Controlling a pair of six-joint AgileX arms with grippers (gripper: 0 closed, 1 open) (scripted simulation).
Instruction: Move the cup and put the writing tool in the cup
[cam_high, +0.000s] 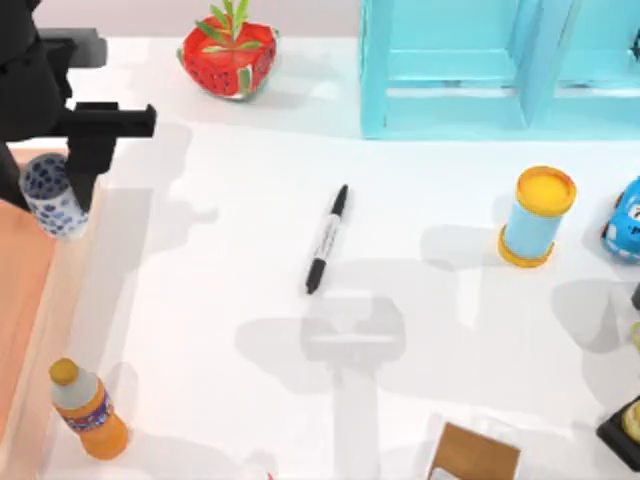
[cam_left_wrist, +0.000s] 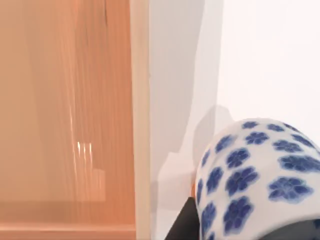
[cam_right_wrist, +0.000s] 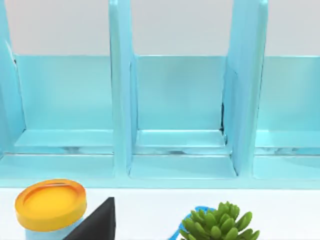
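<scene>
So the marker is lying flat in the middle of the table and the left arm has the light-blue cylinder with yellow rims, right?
Not quite. The left gripper holds the cup, white with blue flowers, as the left wrist view shows. The light-blue cylinder stands alone at the table's right. The marker does lie flat mid-table.

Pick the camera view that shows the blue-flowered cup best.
The left wrist view: the cup is close, its flower pattern plain, though cut off at the frame's edge. The top view shows the whole cup small, at the table's left beside the left arm.

left claw (cam_high: 62, 190) hidden behind cup (cam_high: 52, 196); toy car (cam_high: 625, 222) cut off.
</scene>
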